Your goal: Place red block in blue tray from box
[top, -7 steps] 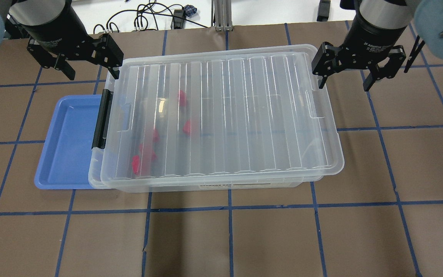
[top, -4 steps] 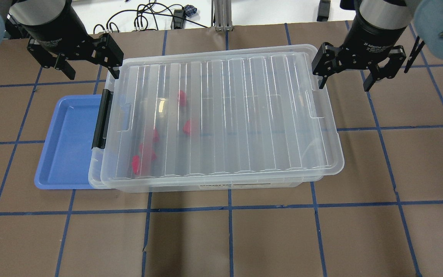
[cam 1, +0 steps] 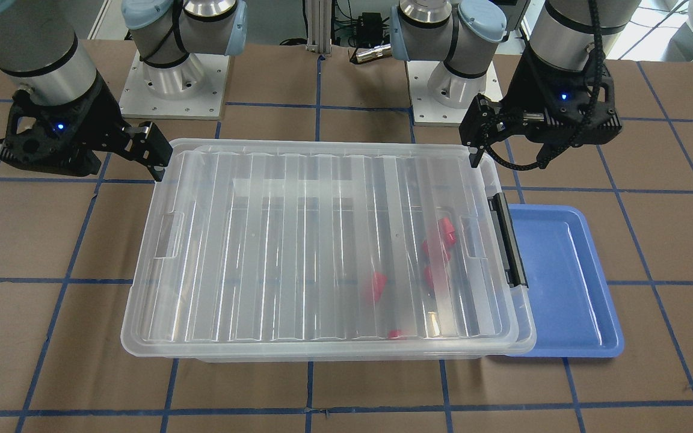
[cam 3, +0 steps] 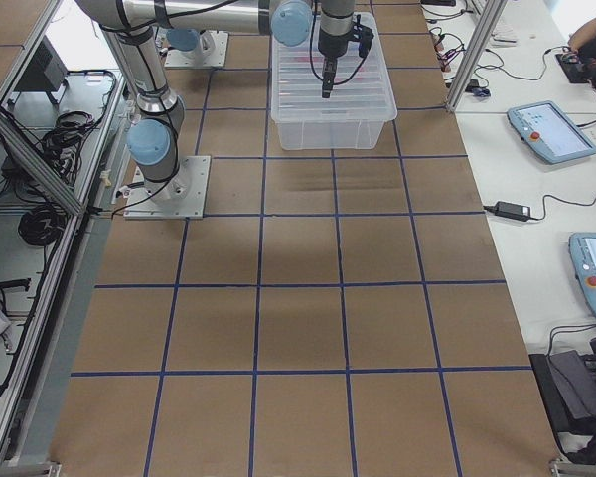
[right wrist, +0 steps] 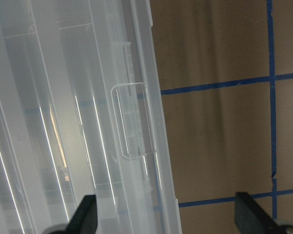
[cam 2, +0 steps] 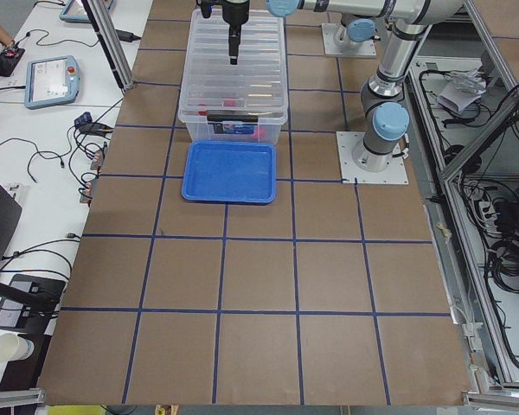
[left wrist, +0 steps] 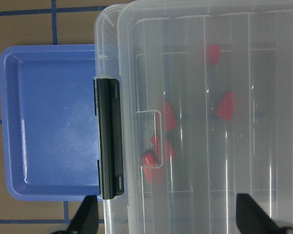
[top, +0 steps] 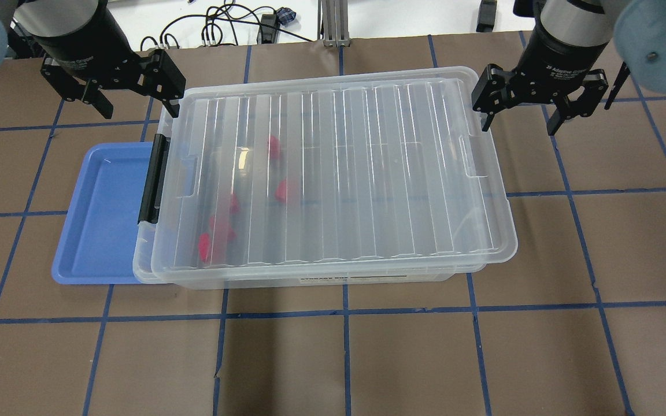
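Overhead: we are finding the left gripper and the right gripper both spread wide and empty, hovering at far corners of the box.

Left wrist: the red blocks are lying under the closed lid, between the fingers' lines. The blue tray is sitting bare beyond the outer finger. We are judging nothing done yet: lid first, then pick.

Left side: the brown table is carrying blue tape lines, with a pendant lying alongside.

The ribbed box blurs the red blocks and covers one edge of the blue tray
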Controlling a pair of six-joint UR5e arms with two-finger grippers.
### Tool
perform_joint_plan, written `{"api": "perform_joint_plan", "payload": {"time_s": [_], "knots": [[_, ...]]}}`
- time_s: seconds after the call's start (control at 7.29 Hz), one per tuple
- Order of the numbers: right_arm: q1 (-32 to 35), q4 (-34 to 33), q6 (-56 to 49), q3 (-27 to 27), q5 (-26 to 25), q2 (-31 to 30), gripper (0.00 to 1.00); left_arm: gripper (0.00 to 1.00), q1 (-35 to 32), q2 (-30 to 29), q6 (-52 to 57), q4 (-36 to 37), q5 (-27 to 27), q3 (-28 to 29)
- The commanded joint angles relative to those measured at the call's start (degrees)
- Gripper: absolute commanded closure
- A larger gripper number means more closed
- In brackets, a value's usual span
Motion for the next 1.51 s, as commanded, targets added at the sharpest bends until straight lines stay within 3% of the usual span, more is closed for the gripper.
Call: {"api": "perform_joint_plan", "payload": {"time_s": [0.0, 0.41, 1.37], "knots": [[-1.1, -5.5, -0.6, 0.1, -0.3, 4.6, 0.0, 0.0, 0.0, 0.1, 0.0, 0.0, -0.1, 0.1], [-1.2, -7.6, -0.7, 1.4, -0.3, 8.8, 0.0, 0.0, 0.0, 0.0, 0.0, 0.0, -0.1, 0.2], [-3.4, -8.7, -3.7, 1.6, -0.8, 11.7, 0.0, 0.0, 0.0, 0.0, 0.0, 0.0, -0.1, 0.2]]}}
